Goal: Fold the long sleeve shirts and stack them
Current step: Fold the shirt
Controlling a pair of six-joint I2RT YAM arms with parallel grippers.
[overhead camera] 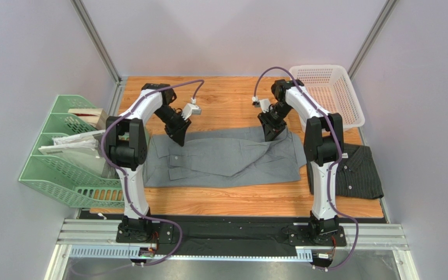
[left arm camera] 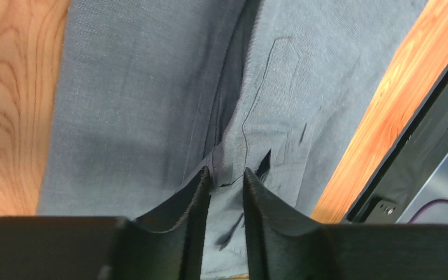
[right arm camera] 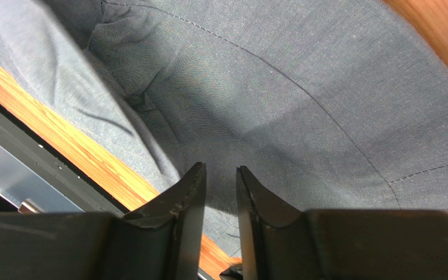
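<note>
Folding the grey shirt (overhead camera: 226,160) looks like your step. It lies spread across mid-surface (overhead camera: 226,201), and the charcoal shirt (overhead camera: 358,172) sits folded at the right edge. Left claw (left arm camera: 226,174) is at the far hem with jaws slightly apart over a pucker; can't tell if it's pinched. Right claw (right arm camera: 219,169) is at the far hem too, jaws narrowly parted, released. Pinch the hem firmly on both sides, lift level, and bring it toward you together so the edge stays straight.

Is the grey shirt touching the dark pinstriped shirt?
Cannot tell. In the top view the right arm covers the strip where the grey shirt and the dark pinstriped shirt would meet; the wrist views do not show it.
</note>
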